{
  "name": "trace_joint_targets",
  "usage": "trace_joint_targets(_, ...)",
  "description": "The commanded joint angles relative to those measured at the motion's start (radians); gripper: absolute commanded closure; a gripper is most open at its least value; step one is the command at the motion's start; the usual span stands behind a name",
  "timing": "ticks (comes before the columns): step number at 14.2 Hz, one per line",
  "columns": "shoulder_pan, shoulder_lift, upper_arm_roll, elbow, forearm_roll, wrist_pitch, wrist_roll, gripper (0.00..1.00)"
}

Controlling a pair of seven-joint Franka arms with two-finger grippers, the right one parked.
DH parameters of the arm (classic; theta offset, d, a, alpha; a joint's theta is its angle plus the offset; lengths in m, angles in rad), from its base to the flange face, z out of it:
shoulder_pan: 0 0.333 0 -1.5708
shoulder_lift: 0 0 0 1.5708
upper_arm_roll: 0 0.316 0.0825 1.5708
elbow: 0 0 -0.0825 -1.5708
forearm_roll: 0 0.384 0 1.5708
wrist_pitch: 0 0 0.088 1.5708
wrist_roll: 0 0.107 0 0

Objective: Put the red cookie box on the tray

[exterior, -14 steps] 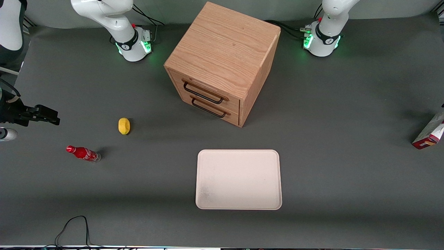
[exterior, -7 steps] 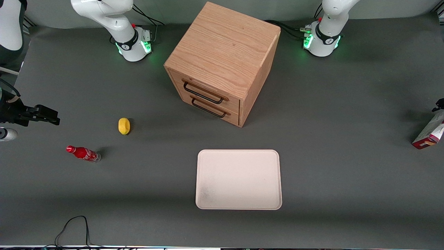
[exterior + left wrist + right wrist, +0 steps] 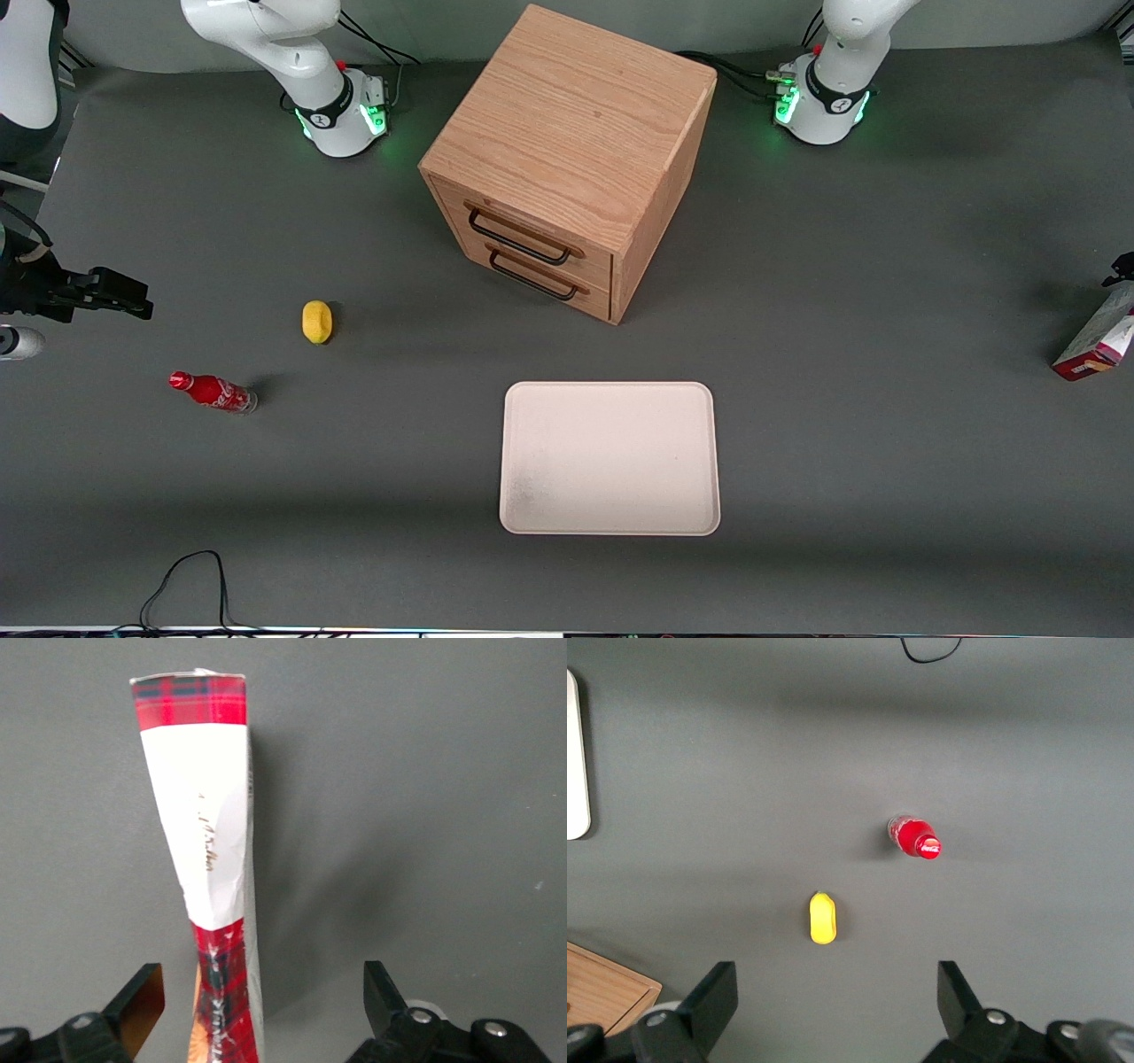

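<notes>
Gripper [image 3: 262, 1005] spread wide, fingers straddling the red cookie box [image 3: 211, 877] without touching it. Box stands on edge on the table [image 3: 886, 292] at the working arm's end, between the fingers, nearer one. Tray [image 3: 609, 457] sits well apart from gripper, nothing on it.

glossy card red cookie box [image 3: 213, 850], wood-grain cabinet [image 3: 567, 159]

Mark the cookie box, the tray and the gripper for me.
cookie box [image 3: 208, 842], left wrist view, white face.
tray [image 3: 609, 456], front view, bare surface.
gripper [image 3: 264, 997], left wrist view, between its open fingertips, around the box.
</notes>
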Motion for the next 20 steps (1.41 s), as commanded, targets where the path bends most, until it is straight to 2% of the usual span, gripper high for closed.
trace_joint_targets(1,-0.004,0.002,0.003,-0.006,-0.021,0.047,0.026,0.00)
trace_joint_targets(3,-0.004,0.002,-0.006,-0.006,-0.022,0.051,0.026,0.01)
trace_joint_targets(4,-0.004,0.004,-0.008,-0.006,-0.022,0.052,0.026,0.07)
trace_joint_targets(6,-0.001,0.008,-0.008,-0.006,-0.022,0.054,0.026,0.41)
trace_joint_targets(10,0.003,0.008,-0.008,0.000,-0.022,0.054,0.021,1.00)
trace_joint_targets(16,0.005,-0.009,-0.008,0.045,-0.021,0.014,0.016,1.00)
trace_joint_targets(20,0.009,-0.079,-0.002,0.210,-0.022,-0.264,-0.016,1.00)
